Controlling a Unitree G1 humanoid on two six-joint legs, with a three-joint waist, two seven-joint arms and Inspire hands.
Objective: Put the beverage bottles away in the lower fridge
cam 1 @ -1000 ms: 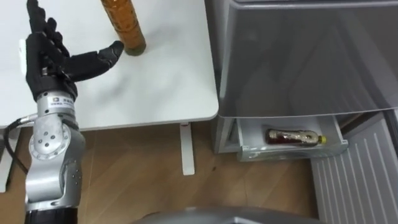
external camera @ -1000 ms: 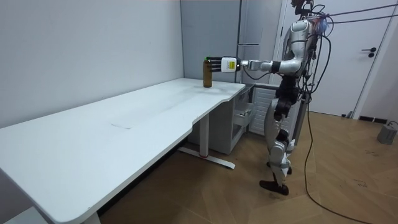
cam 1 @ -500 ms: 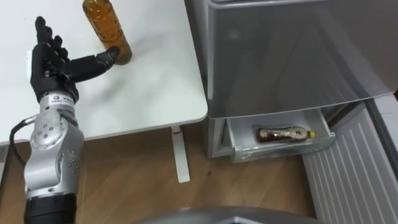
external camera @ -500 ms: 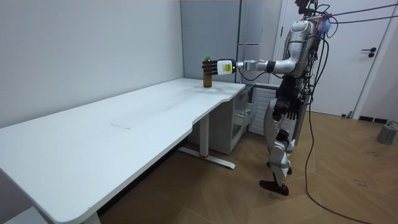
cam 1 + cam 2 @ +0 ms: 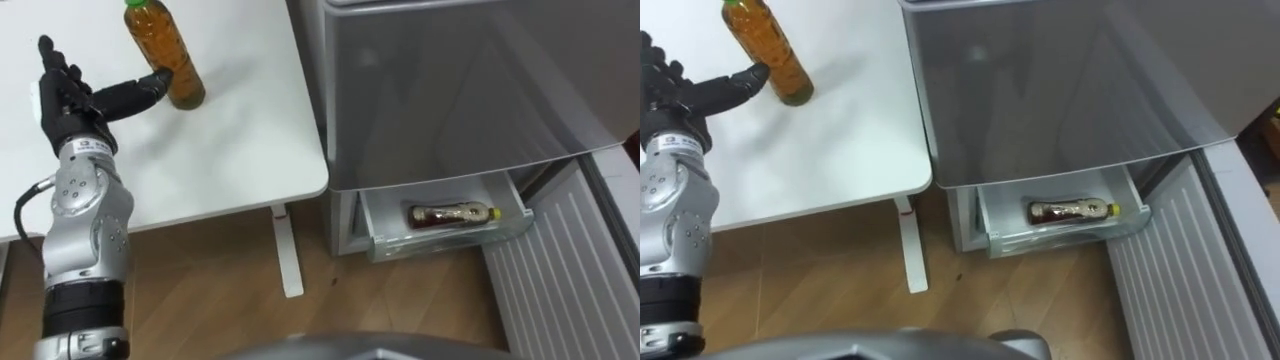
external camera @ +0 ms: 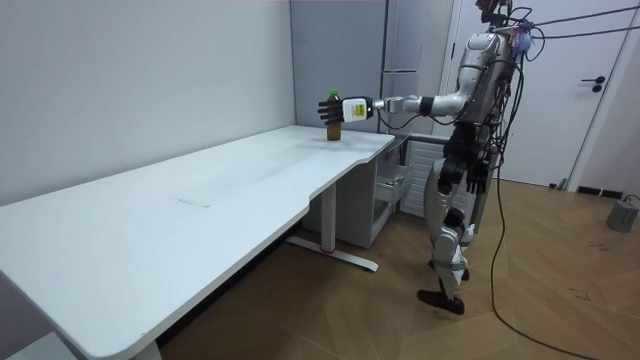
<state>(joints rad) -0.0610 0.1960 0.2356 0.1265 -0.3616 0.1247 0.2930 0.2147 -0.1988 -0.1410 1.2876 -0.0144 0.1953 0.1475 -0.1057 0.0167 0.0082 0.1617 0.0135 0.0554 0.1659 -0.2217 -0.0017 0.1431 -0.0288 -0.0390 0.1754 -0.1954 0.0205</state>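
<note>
Left hand [image 5: 72, 100] spread, thumb against one bottle [image 5: 166, 55] on table [image 5: 230, 130]; second bottle [image 5: 450, 213] in fridge drawer [image 5: 385, 228].

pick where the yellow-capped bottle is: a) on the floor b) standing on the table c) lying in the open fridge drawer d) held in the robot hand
c: the yellow-capped bottle lies on its side in the open drawer, while the green-capped bottle stands on the table beside the open left robot hand.
</note>
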